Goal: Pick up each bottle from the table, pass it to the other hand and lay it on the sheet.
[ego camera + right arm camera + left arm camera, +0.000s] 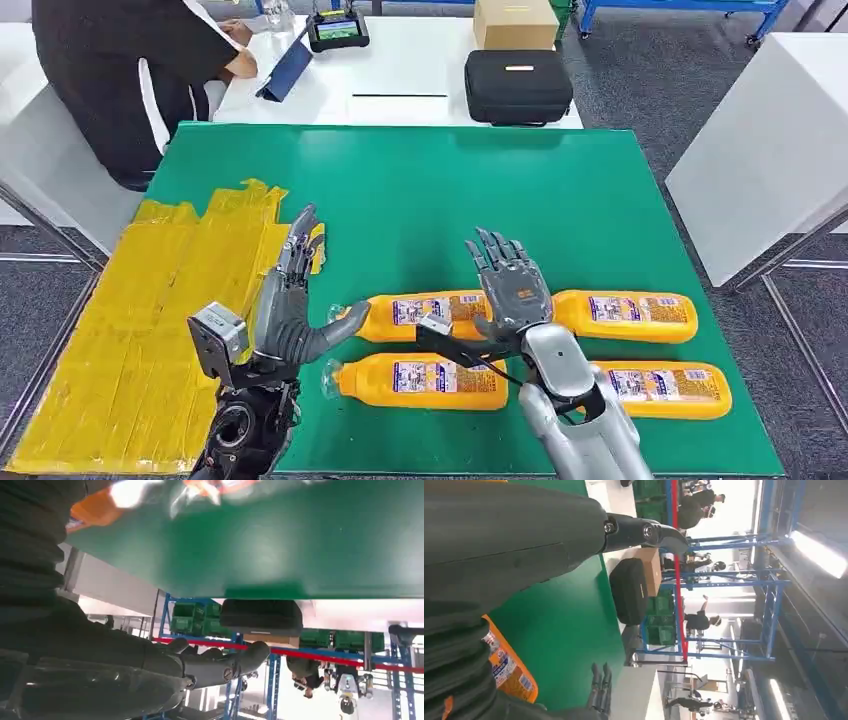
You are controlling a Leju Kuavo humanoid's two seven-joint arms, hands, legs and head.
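Several orange bottles with white labels lie on their sides on the green mat [420, 200]. The nearest two are an upper-left bottle [425, 312] and a lower-left bottle [420, 380]; two more lie to their right [625, 315] [660, 388]. The crinkled yellow sheet [130, 330] covers the table's left part and has nothing on it. My left hand [290, 300] is over the sheet's right edge, fingers straight and apart, its thumb reaching toward the upper-left bottle's cap. My right hand [510, 285] hovers spread above that same bottle, holding nothing. An orange bottle [509, 670] lies near my left hand in its wrist view.
A black case [517, 85] and a cardboard box [515, 22] stand on the white table behind the mat, beside a small screen device [337, 28]. A person in black [120, 70] leans over at the back left. Another white table [770, 150] is on the right.
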